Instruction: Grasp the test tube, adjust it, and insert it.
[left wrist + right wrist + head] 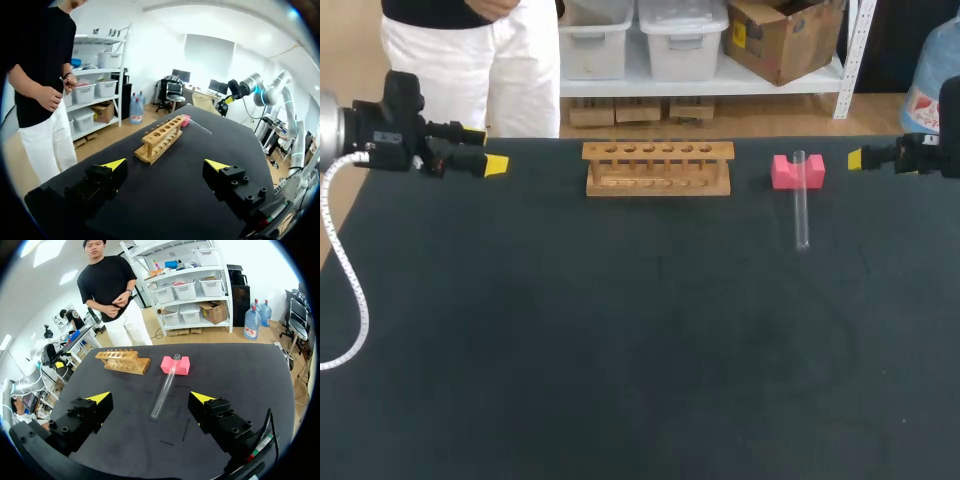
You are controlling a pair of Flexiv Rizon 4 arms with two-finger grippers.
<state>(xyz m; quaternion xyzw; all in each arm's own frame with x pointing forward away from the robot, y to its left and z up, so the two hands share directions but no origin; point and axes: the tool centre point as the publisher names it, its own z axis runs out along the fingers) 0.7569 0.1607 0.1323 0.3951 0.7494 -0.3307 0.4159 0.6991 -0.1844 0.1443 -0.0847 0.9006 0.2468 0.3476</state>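
Note:
A clear glass test tube [801,205] lies on the black table with its far end resting in the notch of a pink block [797,172]. In the right wrist view the test tube [165,385] stretches from the pink block [175,365] toward my right gripper [150,399], which stands open well short of it. A wooden tube rack [658,167] with a row of empty holes stands at the table's back middle. My left gripper [164,163] is open at the back left, and the rack [160,139] lies ahead of it. Each gripper [496,165] holds nothing.
The black table [620,340] carries only the rack, block and tube. A white cable [342,270] hangs from my left arm over the table's left edge. My right gripper [855,159] hovers at the back right edge.

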